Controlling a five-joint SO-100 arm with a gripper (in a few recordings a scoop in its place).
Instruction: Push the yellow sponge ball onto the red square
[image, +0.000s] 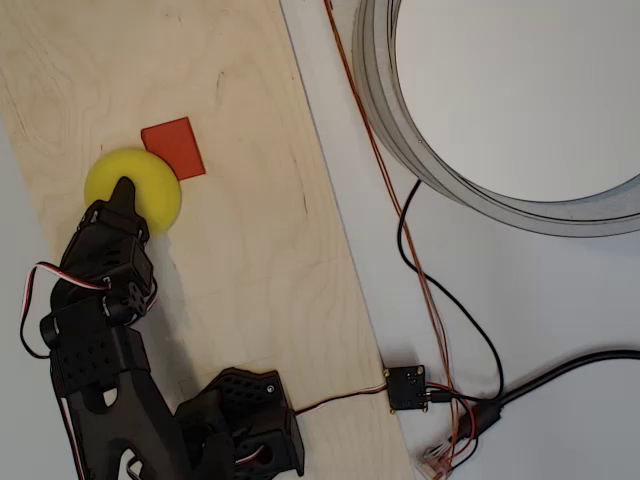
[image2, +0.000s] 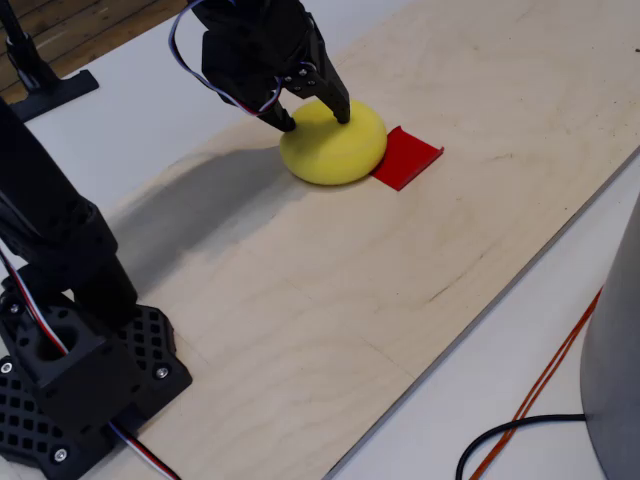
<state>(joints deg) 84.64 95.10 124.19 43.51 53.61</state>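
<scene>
The yellow sponge ball (image: 133, 190) sits on the pale plywood board (image: 240, 250), its edge just overlapping one corner of the red square (image: 174, 147). In the fixed view the ball (image2: 333, 142) covers the left side of the square (image2: 406, 157), and most of the patch lies bare to the right of it.

The black gripper (image2: 312, 116) comes down on the ball from the far left. Its two fingers stand a little apart, one tip pressing on the ball's top and the other at its left flank, so the claw is open and not clamped round anything. From overhead the gripper (image: 124, 192) shows as a dark point lying over the ball's lower left part.

Nothing lies between the ball and the rest of the red patch; the wood there is bare grain. The arm's black base (image2: 70, 375) is fixed at the near left corner of the board, with red, white and black wires looping round it.

Off the board, on the white table (image: 560, 300), a large grey ring (image: 440, 165) fills the upper right of the overhead view, well apart from the ball. A thin orange wire (image: 395, 210) and a black cable (image: 455, 305) run along the board's right edge down to a small black circuit box (image: 406, 387).
</scene>
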